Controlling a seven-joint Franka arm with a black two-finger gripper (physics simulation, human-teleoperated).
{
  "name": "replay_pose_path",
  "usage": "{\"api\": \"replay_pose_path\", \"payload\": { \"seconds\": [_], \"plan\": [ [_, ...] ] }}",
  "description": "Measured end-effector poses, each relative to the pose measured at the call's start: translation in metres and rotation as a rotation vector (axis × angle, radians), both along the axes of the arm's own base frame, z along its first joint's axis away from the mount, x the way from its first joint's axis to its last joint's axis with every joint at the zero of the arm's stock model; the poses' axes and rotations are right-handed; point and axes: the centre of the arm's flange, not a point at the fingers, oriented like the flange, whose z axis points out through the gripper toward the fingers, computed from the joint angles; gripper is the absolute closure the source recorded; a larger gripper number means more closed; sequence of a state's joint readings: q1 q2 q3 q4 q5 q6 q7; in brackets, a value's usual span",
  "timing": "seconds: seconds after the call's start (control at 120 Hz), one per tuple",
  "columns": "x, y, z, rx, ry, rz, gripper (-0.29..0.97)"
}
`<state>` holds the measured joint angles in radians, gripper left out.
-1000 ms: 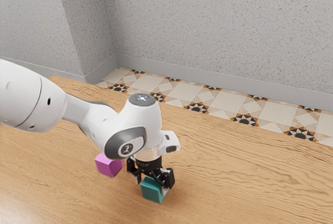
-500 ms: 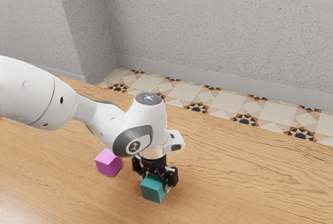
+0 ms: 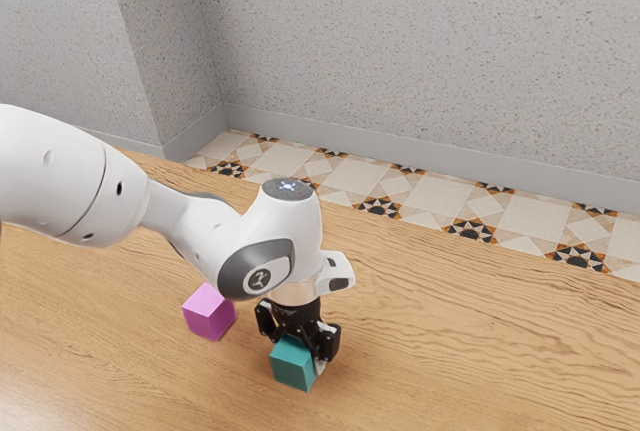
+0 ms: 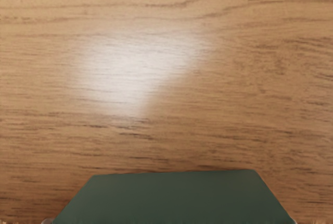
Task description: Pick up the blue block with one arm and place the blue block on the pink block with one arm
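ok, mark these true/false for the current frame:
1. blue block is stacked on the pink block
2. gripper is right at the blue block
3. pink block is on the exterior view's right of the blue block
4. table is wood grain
1. False. The blue block and the pink block stand side by side with a gap between them; nothing is stacked yet.
2. True. The gripper is down at the blue block's top, with the hand directly above it.
3. False. The pink block is on the exterior view's left of the blue block.
4. True. The table has a light wood-grain top.
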<state>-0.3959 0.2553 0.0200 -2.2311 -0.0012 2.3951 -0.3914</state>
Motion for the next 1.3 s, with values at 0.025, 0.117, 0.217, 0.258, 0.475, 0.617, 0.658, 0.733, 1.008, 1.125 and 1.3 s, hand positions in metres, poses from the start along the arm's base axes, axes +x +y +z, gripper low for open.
{"api": "replay_pose_path", "payload": {
  "seconds": [0.025,0.117,0.217,0.258,0.475,0.617,0.658,0.733,1.008,1.125,1.3],
  "plan": [
    [0.0,0.0,0.0,0.001,0.001,0.0,0.22],
    [0.0,0.0,0.003,0.002,0.001,-0.001,0.22],
    [0.0,0.001,0.01,0.0,-0.003,-0.001,0.25],
    [0.0,0.001,0.013,0.0,-0.007,-0.001,0.26],
    [0.002,0.015,0.048,-0.005,-0.033,0.012,0.27],
    [0.004,0.04,0.063,-0.002,-0.03,0.035,0.27],
    [0.005,0.045,0.066,-0.002,-0.029,0.034,0.27],
    [0.005,0.053,0.073,-0.005,-0.032,0.03,0.27],
    [0.012,0.106,0.095,-0.016,-0.038,0.043,0.27],
    [0.016,0.143,0.095,-0.02,-0.029,0.072,0.27],
    [0.018,0.189,0.094,-0.031,-0.019,0.104,0.27]
  ]
}}
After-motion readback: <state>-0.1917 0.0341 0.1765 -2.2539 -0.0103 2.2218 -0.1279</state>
